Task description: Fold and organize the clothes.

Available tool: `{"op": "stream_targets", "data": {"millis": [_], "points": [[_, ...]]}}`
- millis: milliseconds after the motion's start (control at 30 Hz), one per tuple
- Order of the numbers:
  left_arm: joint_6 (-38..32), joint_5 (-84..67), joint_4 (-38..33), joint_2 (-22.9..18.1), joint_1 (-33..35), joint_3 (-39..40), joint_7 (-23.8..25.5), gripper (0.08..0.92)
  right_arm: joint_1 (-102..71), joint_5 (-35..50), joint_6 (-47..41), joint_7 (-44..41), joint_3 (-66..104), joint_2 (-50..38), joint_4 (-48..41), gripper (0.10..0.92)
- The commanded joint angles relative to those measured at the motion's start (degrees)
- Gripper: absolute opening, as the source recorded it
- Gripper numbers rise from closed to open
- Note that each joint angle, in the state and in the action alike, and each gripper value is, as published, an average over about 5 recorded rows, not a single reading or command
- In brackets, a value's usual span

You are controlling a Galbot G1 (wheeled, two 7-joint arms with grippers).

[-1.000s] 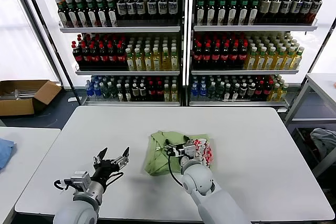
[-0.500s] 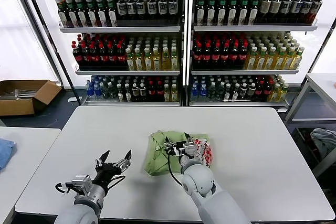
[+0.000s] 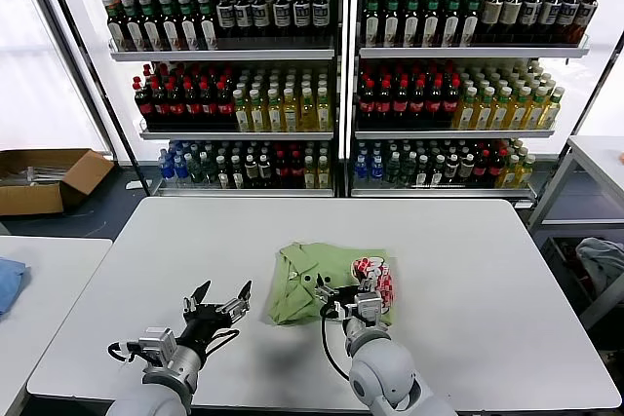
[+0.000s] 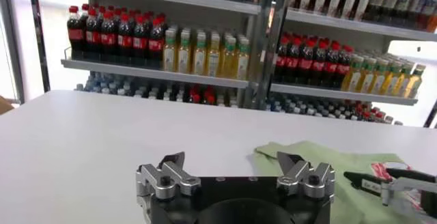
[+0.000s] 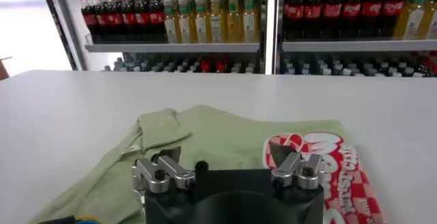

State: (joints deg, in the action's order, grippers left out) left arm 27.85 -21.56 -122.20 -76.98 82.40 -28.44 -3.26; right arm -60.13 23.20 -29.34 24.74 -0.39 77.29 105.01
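The clothes, a light green polo shirt (image 3: 310,278), lie in a folded bundle on the white table (image 3: 468,270), with the red-and-white print (image 3: 376,276) facing up on the right part. My right gripper (image 3: 348,297) hovers open over the shirt's near edge, holding nothing. In the right wrist view its fingers (image 5: 224,157) spread above the green cloth (image 5: 205,126) and the print (image 5: 328,160). My left gripper (image 3: 219,301) is open above bare table to the left of the shirt. The left wrist view shows it (image 4: 232,162) empty, with the shirt (image 4: 328,158) ahead to one side.
Shelves of bottles (image 3: 331,75) stand behind the table. A cardboard box (image 3: 44,177) sits on the floor at far left. A blue cloth (image 3: 8,282) lies on a second table at left. Another table (image 3: 600,158) stands at right.
My right arm has drawn back toward me, from over the middle of the shirt to its near edge. The left gripper has edged slightly back and right. Both stayed open.
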Motion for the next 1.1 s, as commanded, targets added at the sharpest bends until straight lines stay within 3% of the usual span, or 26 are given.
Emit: {"op": "stream_targets", "data": {"millis": [33, 367, 567, 800, 1100], "points": [[0.0, 0.0, -0.5, 0.2, 0.2, -0.5, 0.1, 0.823, -0.6, -2.2, 1.0, 1.0, 0.1, 3.1, -6.1, 0.823], [-0.4, -0.1, -0.2, 0.0, 0.2, -0.7, 0.5, 0.823, -2.2, -1.7, 2.3, -0.6, 1.6, 2.2, -4.9, 0.823], [-1.8, 0.2, -1.1, -0.4, -0.2, -0.6, 0.4, 0.823, -3.2, -6.4, 3.6, -1.2, 2.3, -0.3, 7.9, 0.823], [-4.5, 0.8, -2.6, -1.8, -0.4, -0.6, 0.2, 0.823, -7.8, -18.7, 5.2, -3.1, 7.0, -6.9, 20.2, 0.823], [-7.4, 1.5, -1.9, -2.7, -1.3, -0.8, -0.2, 0.823, -24.7, -14.2, 7.7, -4.7, 18.9, -10.3, 20.5, 0.823]]}}
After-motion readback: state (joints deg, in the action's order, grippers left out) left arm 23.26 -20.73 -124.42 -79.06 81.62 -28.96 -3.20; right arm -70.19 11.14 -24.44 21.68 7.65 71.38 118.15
